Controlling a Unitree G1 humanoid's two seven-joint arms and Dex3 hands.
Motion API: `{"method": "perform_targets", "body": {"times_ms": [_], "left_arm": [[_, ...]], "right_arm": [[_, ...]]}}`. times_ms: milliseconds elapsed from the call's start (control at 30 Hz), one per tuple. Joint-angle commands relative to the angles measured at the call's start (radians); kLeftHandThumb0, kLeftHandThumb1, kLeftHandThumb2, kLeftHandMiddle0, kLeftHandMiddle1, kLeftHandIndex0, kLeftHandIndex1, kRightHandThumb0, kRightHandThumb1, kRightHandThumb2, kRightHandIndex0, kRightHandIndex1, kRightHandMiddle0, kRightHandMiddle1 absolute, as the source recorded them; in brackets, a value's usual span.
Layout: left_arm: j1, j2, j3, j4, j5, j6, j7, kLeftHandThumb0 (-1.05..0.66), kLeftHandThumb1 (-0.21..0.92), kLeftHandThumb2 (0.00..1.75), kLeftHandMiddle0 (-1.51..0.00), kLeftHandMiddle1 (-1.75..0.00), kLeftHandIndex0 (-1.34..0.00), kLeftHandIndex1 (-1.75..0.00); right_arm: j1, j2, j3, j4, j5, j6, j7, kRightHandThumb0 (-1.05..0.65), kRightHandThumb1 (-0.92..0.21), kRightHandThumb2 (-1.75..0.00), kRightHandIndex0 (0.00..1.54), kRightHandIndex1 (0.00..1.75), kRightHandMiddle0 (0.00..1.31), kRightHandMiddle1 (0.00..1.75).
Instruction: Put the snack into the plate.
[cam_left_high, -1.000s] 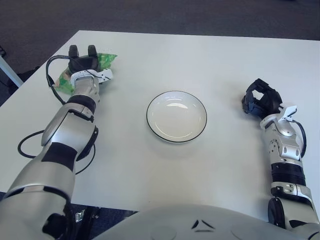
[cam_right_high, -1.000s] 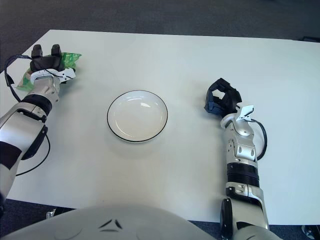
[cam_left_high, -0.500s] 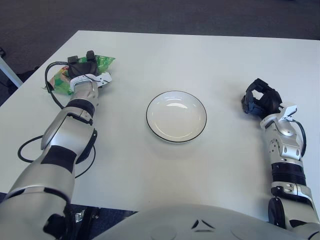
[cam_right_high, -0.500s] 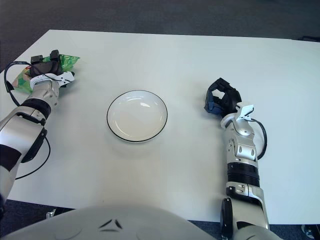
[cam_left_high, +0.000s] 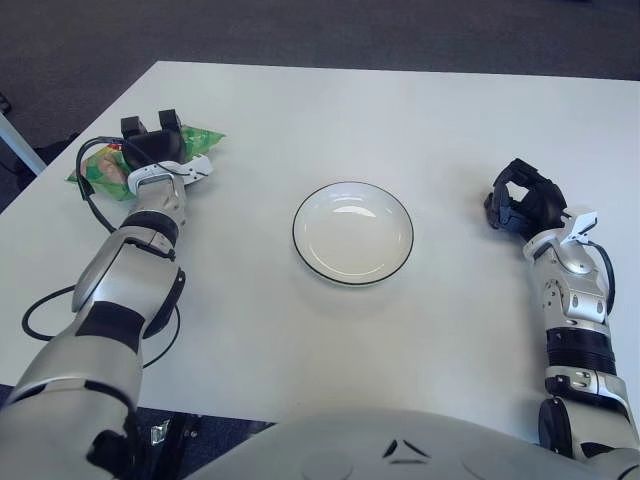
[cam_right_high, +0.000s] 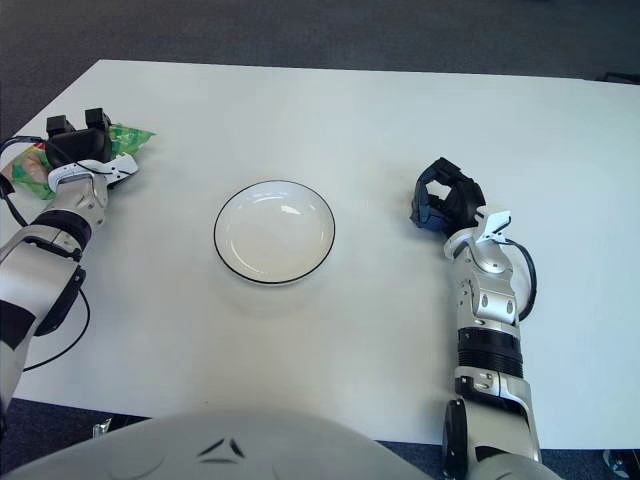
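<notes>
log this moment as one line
left hand: over snack, grasp unclear | plate: empty | right hand: idle, right of plate

Bright even overhead light, faint soft shadows, slight glare on plate (cam_left_high: 352, 233)

It looks like an office or lab room: a plain white worktop (cam_left_high: 420, 120) stands on dark grey carpet (cam_left_high: 300, 30).

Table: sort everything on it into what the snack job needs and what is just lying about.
Needed:
- green snack bag, far left of the table
- white plate, centre
- left hand, over the snack bag

Lying about:
- right hand, idle right of the plate
</notes>
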Motion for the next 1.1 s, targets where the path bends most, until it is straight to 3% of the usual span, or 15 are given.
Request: {"method": "perform_targets", "body": {"times_ms": [0,133,333,767,1067], "left_arm": [[0.038,-0.007,0.017,0.01,-0.02,-0.03,0.005,0.0,0.06,1.54,-0.83,-1.56,-0.6,-1.74],[0.033,-0.017,0.03,0.008,-0.033,-0.054,0.017,0.0,-0.04,1.62,-0.94,-1.47,-0.69,-1.74],[0.024,-0.025,0.038,0.002,-0.045,-0.104,0.029,0.0,-0.08,1.64,-1.0,-1.4,-0.72,-1.75],[-0.054,-0.059,0.017,-0.063,-0.029,-0.188,0.052,0.0,-0.06,1.69,-0.95,-1.57,-0.67,-1.75],[-0.042,-0.046,-0.004,-0.125,-0.011,-0.373,0.165,0.0,-0.06,1.69,-0.94,-1.59,-0.68,-1.75]], "right_arm": [[0.053,0.002,0.016,0.033,-0.006,0.067,0.011,-0.47,-0.34,-1.29,1.29,1.75,0.6,1.75],[0.054,-0.001,0.016,0.029,-0.003,0.074,0.017,-0.47,-0.34,-1.29,1.29,1.75,0.6,1.75],[0.055,-0.007,0.02,0.028,-0.003,0.08,0.026,-0.47,-0.34,-1.29,1.29,1.75,0.6,1.75],[0.054,-0.015,0.021,0.031,-0.001,0.08,0.044,-0.47,-0.35,-1.28,1.28,1.75,0.59,1.75],[0.051,-0.014,0.024,0.03,-0.002,0.086,0.049,-0.47,-0.35,-1.27,1.27,1.75,0.59,1.75]]}}
